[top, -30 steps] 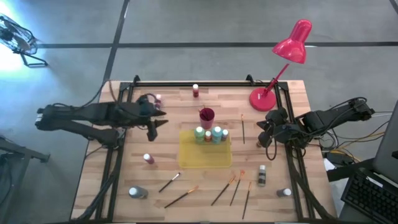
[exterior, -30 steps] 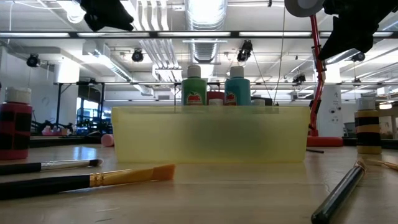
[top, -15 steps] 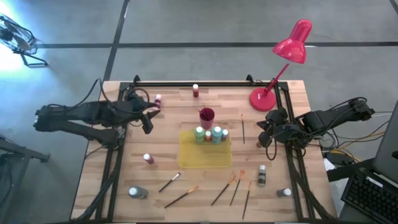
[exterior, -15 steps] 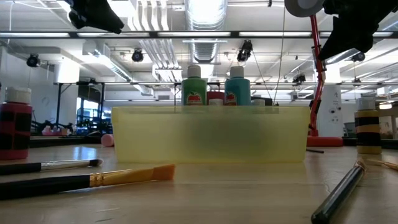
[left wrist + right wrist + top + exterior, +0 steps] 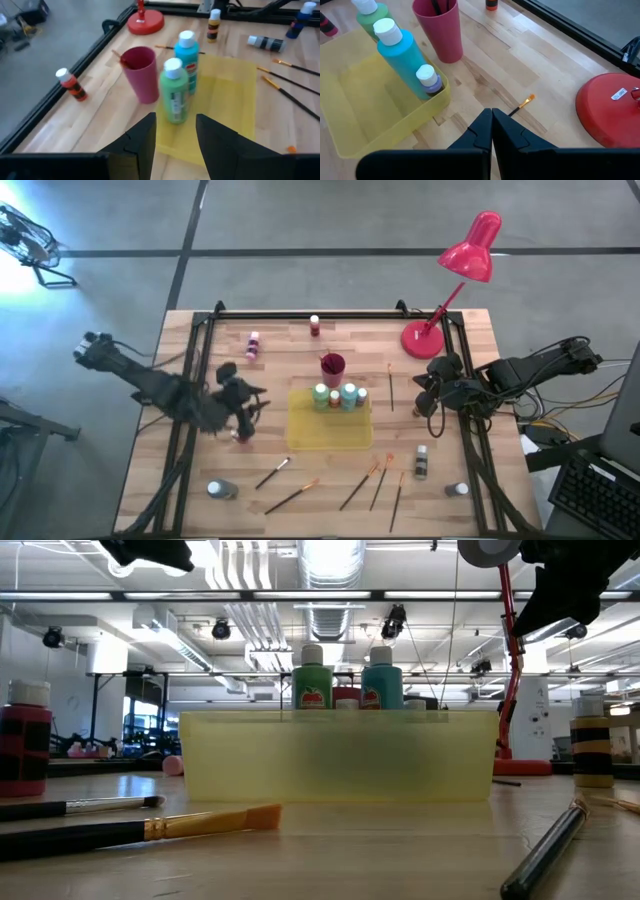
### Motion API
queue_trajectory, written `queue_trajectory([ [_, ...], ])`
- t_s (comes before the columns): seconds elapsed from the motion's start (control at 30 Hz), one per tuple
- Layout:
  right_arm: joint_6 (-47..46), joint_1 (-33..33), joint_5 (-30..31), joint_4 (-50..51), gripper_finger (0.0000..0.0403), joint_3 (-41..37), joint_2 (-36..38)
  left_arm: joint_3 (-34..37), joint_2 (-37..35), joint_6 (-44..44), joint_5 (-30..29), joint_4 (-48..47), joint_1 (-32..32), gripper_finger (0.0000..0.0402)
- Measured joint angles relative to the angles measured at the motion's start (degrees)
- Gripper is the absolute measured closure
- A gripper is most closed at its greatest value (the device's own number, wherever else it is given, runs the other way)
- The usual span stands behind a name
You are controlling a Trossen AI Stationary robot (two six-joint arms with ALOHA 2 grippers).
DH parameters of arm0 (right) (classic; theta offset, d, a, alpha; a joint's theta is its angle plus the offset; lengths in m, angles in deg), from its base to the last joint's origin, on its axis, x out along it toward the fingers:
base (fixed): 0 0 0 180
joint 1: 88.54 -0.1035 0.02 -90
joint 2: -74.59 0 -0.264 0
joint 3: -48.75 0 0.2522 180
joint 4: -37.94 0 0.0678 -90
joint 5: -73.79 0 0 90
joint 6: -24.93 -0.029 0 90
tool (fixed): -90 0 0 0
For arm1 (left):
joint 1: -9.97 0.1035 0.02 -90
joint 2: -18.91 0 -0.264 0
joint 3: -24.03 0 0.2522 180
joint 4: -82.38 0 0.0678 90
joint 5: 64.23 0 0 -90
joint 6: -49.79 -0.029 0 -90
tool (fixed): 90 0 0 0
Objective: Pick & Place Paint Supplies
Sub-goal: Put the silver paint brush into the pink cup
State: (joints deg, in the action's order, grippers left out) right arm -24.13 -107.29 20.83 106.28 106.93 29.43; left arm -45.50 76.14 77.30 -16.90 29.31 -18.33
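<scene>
Paint supplies lay spread over a pale wooden table [image 5: 200,470] with plank seams and a black rail frame, standing on a grey concrete floor; the low view looked past it into a bright hall of ceiling ducts and strip lights. A flat yellow tray [image 5: 330,430] of translucent plastic sat mid-table. Upright along its far edge stood a green bottle [image 5: 321,395] and a light blue bottle [image 5: 349,394], both white-capped, with a smaller bottle [image 5: 428,80] tucked beside the blue one. Just behind the tray a magenta cup [image 5: 332,366] held what looked like dark brush handles, though they were hard to make out. A glossy red lamp [image 5: 470,248] rose from its round base at the far right corner.

Loose bottles stood at the far edge [image 5: 314,326], the far left [image 5: 253,344] and the near left [image 5: 221,489]; a banded one [image 5: 421,461] stood right of the tray. Thin dark brushes [image 5: 375,480] with orange tips lay scattered along the near side, and one more [image 5: 390,385] lay right of the tray.

The left gripper [image 5: 243,412] hung left of the tray, fingers parted with nothing between them. The right gripper [image 5: 424,390] waited at the right rail, fingers pressed together, empty.
</scene>
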Motion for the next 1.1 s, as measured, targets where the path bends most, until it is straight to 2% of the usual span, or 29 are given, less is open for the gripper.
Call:
queue_trajectory([
  [0.1,0.00,0.00,0.00,0.00,0.0394,0.00,0.00,-0.82,3.86,4.23,-3.55,0.08,-4.38,0.0257],
  [0.33,0.00,0.00,0.00,-0.02,0.0394,0.00,0.00,-1.91,11.42,12.82,-5.05,1.78,-9.20,0.0257],
  [0.7,0.00,0.00,0.02,-0.02,0.0394,0.00,0.00,-2.08,18.97,30.61,-1.97,1.81,-12.64,0.0258],
  [0.9,0.00,0.02,0.04,-0.02,0.0394,0.00,-0.02,-2.10,24.77,34.26,-1.71,1.85,-13.96,0.0258],
  [1.0,0.00,0.02,0.04,-0.04,0.0394,0.00,-0.02,-2.10,28.14,35.07,1.51,2.01,-13.96,0.0258],
  [1.1,0.00,0.02,0.04,-0.04,0.0394,0.00,-0.02,-2.10,30.44,38.26,2.35,2.07,-13.92,0.0258],
])
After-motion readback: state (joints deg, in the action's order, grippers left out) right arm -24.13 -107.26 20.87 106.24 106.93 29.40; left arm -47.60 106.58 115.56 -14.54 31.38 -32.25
